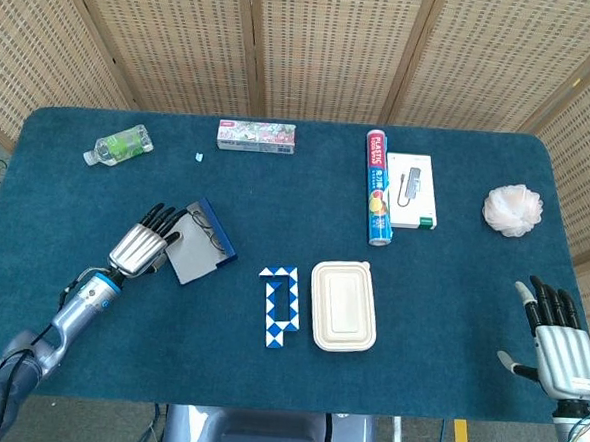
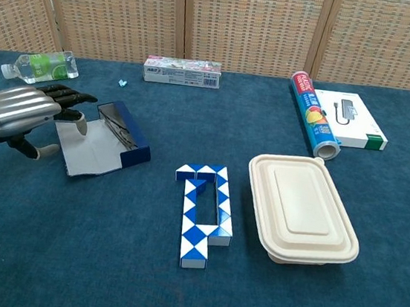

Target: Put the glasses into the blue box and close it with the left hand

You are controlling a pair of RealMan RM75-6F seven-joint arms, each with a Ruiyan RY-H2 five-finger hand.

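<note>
The blue box (image 1: 217, 234) (image 2: 133, 143) lies open on the table, left of centre. The glasses (image 1: 207, 232) (image 2: 120, 130) rest inside its tray. Its grey lid flap (image 1: 191, 258) (image 2: 92, 148) is raised off the table at its outer end. My left hand (image 1: 141, 245) (image 2: 17, 107) is at the flap's left edge with fingers spread, its fingertips touching the flap. My right hand (image 1: 560, 344) hangs at the table's front right corner, fingers apart and holding nothing; the chest view does not show it.
A blue-and-white snake puzzle (image 1: 281, 305) and a cream lidded container (image 1: 343, 305) lie right of the box. At the back are a water bottle (image 1: 118, 144), a toothpaste box (image 1: 256, 136), a foil roll (image 1: 377, 186), a white box (image 1: 413, 189) and a pink puff (image 1: 512, 209).
</note>
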